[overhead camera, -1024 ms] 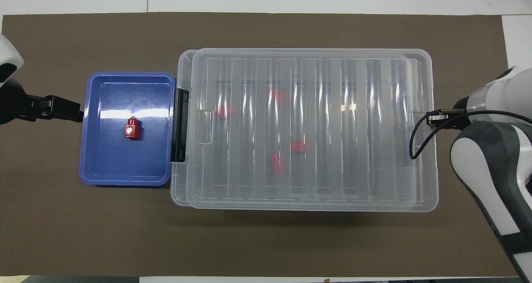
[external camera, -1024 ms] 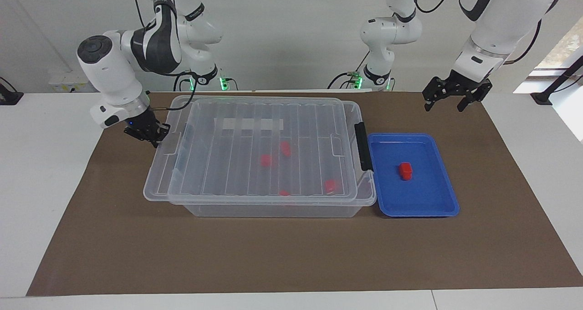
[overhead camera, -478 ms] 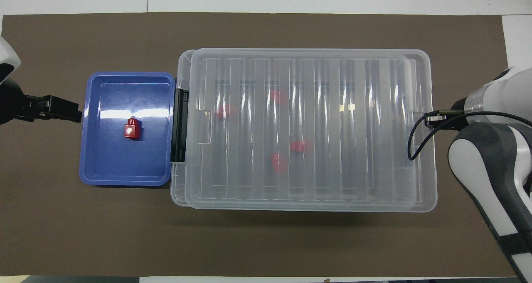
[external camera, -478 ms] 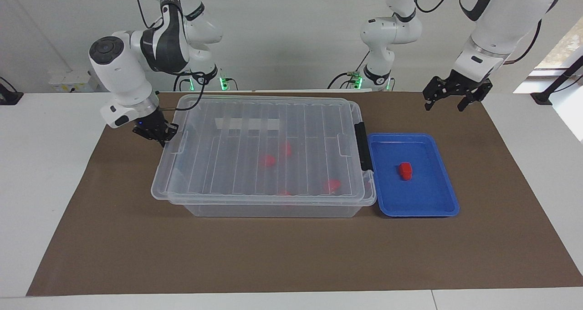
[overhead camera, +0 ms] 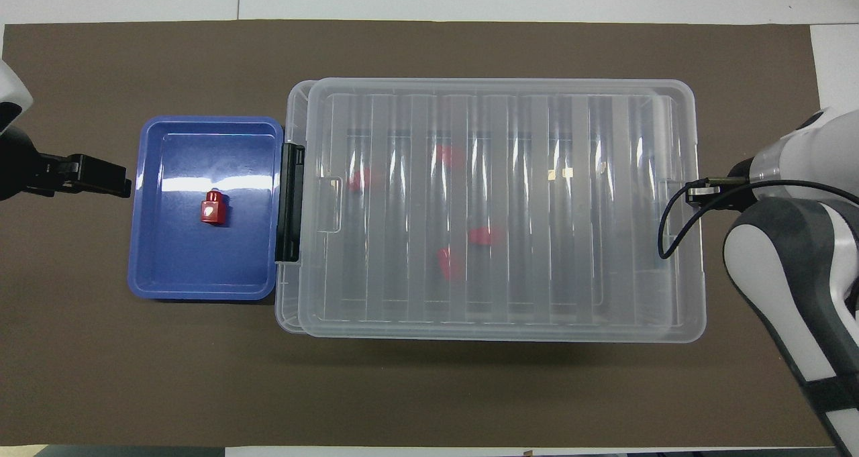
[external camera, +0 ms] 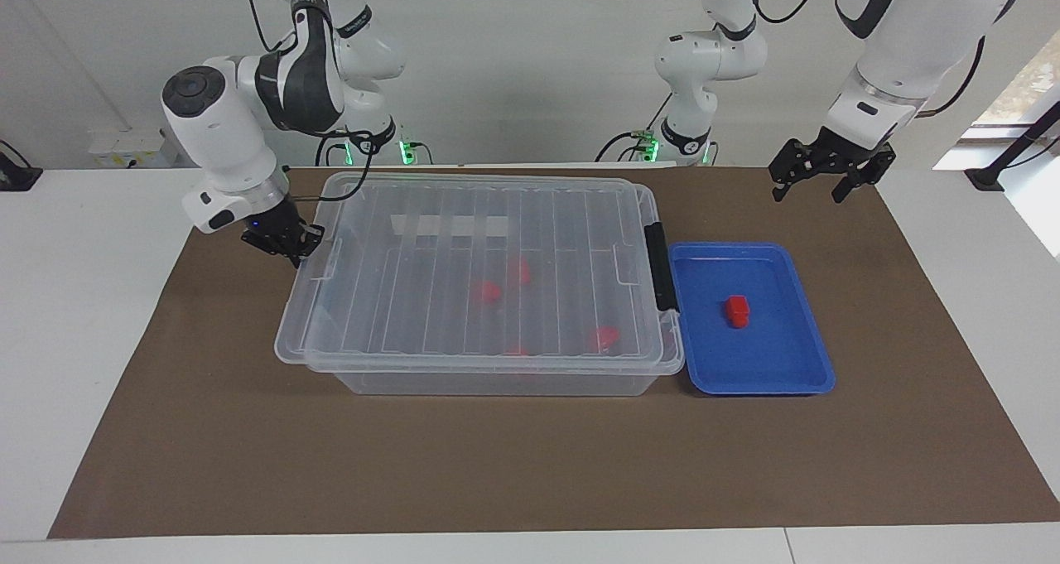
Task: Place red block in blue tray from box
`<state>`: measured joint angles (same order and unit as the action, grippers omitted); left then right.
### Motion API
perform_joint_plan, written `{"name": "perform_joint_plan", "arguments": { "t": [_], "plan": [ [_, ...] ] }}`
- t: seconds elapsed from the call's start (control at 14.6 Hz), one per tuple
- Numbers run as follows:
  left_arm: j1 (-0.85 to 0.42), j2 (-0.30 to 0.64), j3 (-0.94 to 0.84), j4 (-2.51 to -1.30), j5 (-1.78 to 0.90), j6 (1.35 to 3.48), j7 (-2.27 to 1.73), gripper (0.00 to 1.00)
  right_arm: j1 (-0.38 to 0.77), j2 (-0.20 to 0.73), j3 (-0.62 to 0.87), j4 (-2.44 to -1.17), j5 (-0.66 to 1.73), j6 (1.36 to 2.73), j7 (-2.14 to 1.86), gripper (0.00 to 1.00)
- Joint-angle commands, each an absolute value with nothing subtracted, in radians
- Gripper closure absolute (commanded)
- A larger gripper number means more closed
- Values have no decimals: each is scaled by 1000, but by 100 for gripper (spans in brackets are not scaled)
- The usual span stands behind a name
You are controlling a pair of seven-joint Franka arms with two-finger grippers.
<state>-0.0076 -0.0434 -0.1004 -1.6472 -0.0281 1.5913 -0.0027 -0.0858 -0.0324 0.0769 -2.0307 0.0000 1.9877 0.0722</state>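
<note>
Brown counter, red block (external camera: 737, 310) sitting in blue tray (external camera: 807, 382) beside lidded box (external camera: 497, 373); left gripper (external camera: 828, 179) spread, waiting above; right gripper (external camera: 284, 242) at lid's end, fingers unreadable.

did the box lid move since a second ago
Yes. In the facing view the lid, held at its right-arm end by the right gripper, has slid toward the blue tray and now overhangs the box less.
</note>
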Motion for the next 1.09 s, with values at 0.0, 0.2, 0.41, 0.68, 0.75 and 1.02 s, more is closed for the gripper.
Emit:
{"name": "perform_joint_plan", "arguments": {
  "t": [0.0, 0.2, 0.41, 0.68, 0.75, 1.02],
  "plan": [
    [3, -64, -104, -1666, -29, 1586, 8, 0, -86, -57, 83, -2057, 23, 2008, 94, 100],
    [3, -64, -104, -1666, -29, 1586, 8, 0, -86, -57, 84, -2057, 23, 2008, 95, 100],
    [3, -64, -104, -1666, -29, 1586, 8, 0, -86, -57, 84, -2057, 23, 2008, 95, 100],
    [3, -64, -104, -1666, -29, 1586, 8, 0, -84, -57, 86, -2057, 23, 2010, 100, 100],
    [3, -64, -104, -1666, -29, 1586, 8, 0, -84, -57, 89, -2057, 23, 2010, 104, 100],
    [3, -64, -104, -1666, -29, 1586, 8, 0, -65, -57, 101, -2056, 23, 2005, 135, 100]
  ]
}}
